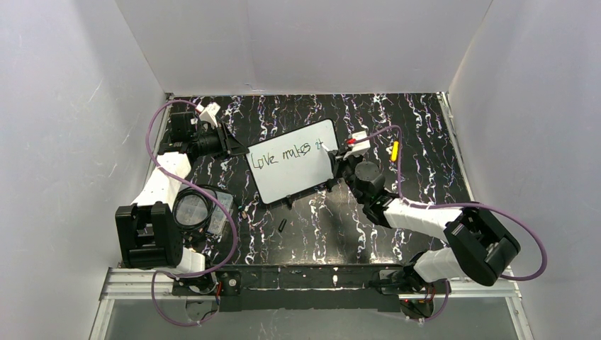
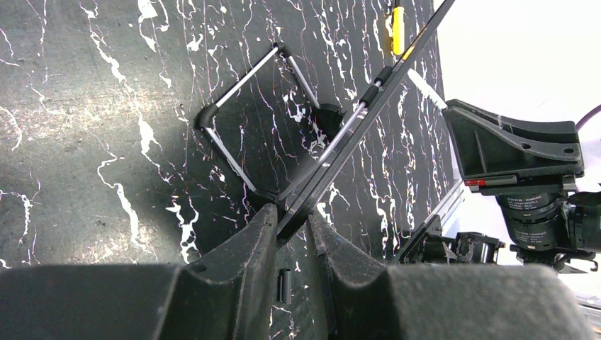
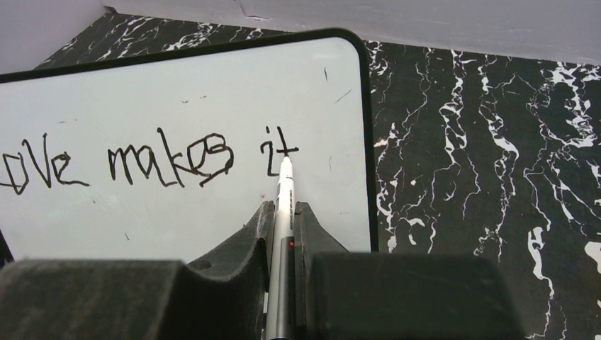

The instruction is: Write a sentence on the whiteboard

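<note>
The whiteboard (image 1: 294, 164) stands tilted on the black marbled table and reads "Love makes it" in black. My left gripper (image 1: 234, 145) is shut on its left edge; in the left wrist view the board (image 2: 354, 127) shows edge-on, pinched between my fingers, with its wire stand behind. My right gripper (image 1: 339, 164) is shut on a silver-white marker (image 3: 284, 212). Its tip touches the board (image 3: 177, 99) at the foot of the "t" in "it". The right gripper (image 3: 283, 211) is raised at the board's right side.
A yellow pen (image 1: 395, 150) lies to the right of the board, also in the left wrist view (image 2: 397, 32). A small black cap (image 1: 282, 225) lies in front of the board. A coiled black cable lies on a clear plastic box beside the left arm. White walls enclose the table.
</note>
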Available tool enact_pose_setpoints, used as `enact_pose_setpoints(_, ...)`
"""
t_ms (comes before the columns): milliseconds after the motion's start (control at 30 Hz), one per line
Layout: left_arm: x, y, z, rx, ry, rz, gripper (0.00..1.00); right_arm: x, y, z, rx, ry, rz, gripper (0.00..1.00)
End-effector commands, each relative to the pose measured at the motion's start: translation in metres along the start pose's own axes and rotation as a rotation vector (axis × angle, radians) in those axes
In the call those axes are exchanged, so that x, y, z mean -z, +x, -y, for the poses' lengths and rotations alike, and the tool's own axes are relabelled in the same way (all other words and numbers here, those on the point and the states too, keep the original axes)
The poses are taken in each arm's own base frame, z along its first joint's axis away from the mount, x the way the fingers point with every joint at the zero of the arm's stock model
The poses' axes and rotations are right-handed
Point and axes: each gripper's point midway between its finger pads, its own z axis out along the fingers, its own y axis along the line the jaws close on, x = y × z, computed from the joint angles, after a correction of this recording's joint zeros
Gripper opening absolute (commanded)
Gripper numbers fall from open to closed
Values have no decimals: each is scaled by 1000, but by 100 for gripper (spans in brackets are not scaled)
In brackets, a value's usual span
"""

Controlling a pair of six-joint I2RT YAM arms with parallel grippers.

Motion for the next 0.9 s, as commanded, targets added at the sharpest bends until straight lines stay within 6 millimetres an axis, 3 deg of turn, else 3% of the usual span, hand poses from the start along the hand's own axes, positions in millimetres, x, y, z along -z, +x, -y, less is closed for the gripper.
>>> enact_pose_setpoints(0, 3, -5, 14, -13, 41, 1, 19, 6, 1, 5, -22, 15, 5, 1)
enact_pose_setpoints(200, 3, -5, 14, -13, 41, 1, 19, 10, 14, 7, -20, 19, -33, 1)
enact_pose_setpoints(433, 4, -5, 15, -15, 42, 3, 19, 11, 15, 10, -15, 32, -40, 1)
enact_pose_setpoints(867, 4, -6, 15, -16, 42, 5, 19, 4, -20, 21, 41, 113, 11, 1)
